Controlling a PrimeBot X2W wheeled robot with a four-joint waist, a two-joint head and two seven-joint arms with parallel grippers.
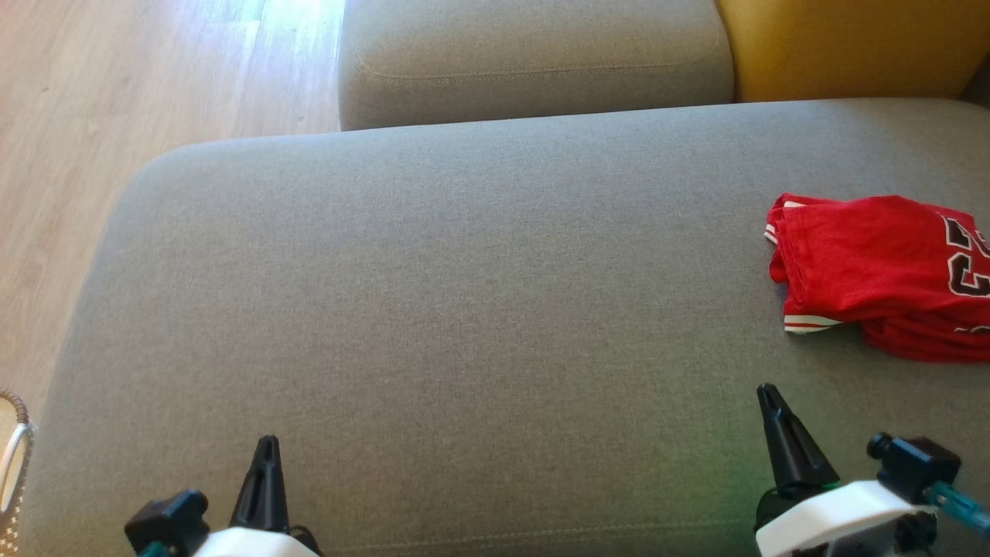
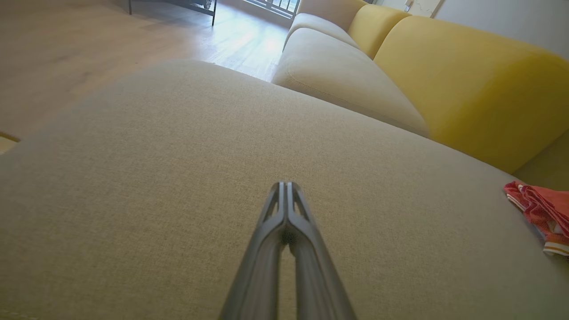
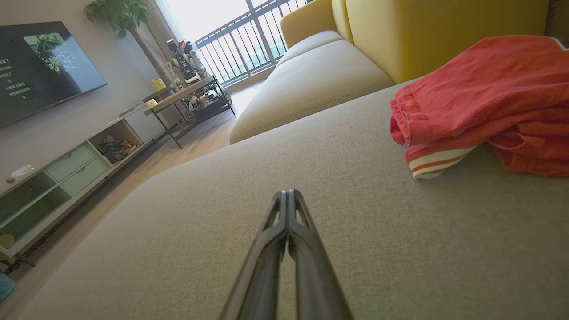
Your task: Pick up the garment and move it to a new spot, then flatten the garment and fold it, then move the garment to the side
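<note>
The garment (image 1: 882, 271) is a red jersey with white and red trim and dark numerals, lying folded at the right edge of the grey sofa cushion (image 1: 464, 294). It lies at the far right of the left wrist view (image 2: 544, 213) and at the upper right of the right wrist view (image 3: 484, 102). My left gripper (image 1: 267, 442) rests shut at the lower left, far from the jersey, its tips pressed together (image 2: 286, 186). Below the jersey's near edge my right gripper (image 1: 766, 391) is shut too, holding nothing (image 3: 286, 193).
A second grey cushion (image 1: 534, 58) and a yellow backrest (image 1: 851, 46) lie beyond. Wooden floor (image 1: 116, 100) runs along the left. A woven basket rim (image 1: 15, 456) peeks in at the lower left edge. A TV console (image 3: 66, 173) and a metal table (image 3: 191, 95) stand across the room.
</note>
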